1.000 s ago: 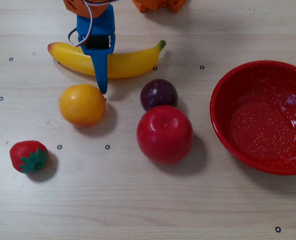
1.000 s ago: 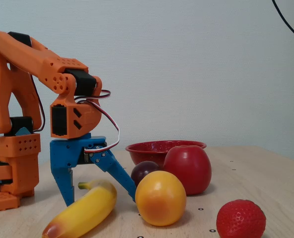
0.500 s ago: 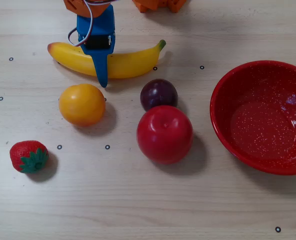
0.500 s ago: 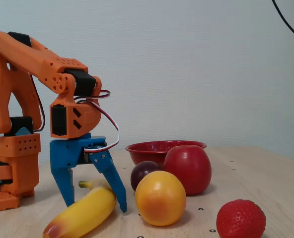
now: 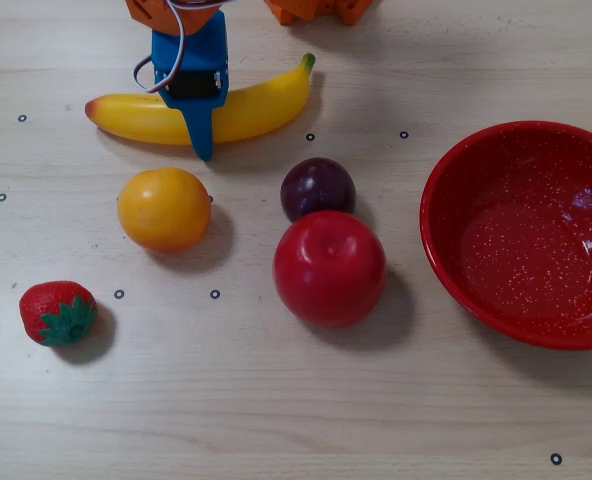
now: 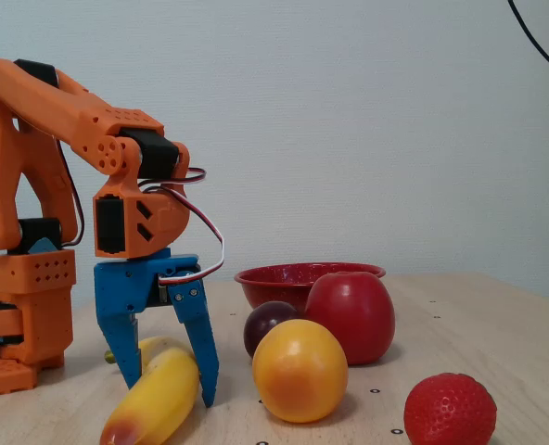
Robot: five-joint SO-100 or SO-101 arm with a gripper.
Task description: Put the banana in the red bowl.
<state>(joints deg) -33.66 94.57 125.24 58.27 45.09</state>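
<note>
We see the table [image 5: 276,420] carrying everything: light wood grain, small ring marks dotted across it.

The arm [image 6: 43,185] is orange, standing at the left of the fixed view, wrist bent down over the banana.

The bowl [image 5: 446,260] is at the right edge of the overhead view, upright, nothing in it. Well apart from the banana. In the fixed view its rim [image 6: 284,274] shows behind the apple.

The banana [image 5: 256,105] lies flat on the table at the top of the overhead view, green stem to the right, reddish end to the left. In the fixed view [image 6: 159,399] its reddish end points toward the camera.

The gripper [image 6: 168,389] is blue and its fingers are spread apart, straddling the banana's middle. One finger [image 6: 203,357] comes down on the near side, tip at table level just beside the banana; the other [image 6: 121,348] is on the far side. We can't tell whether either finger actually touches the banana. Nothing is clamped. In the overhead view the gripper [image 5: 198,125] covers the banana's middle.

The apple [image 5: 328,268] is red, near the centre, just beside the plum.

The orange [image 5: 163,208] sits below the banana, apart from it.

The plum [image 5: 317,187] is dark, above the apple.

The strawberry [image 5: 56,312] is lower left, alone.
</note>
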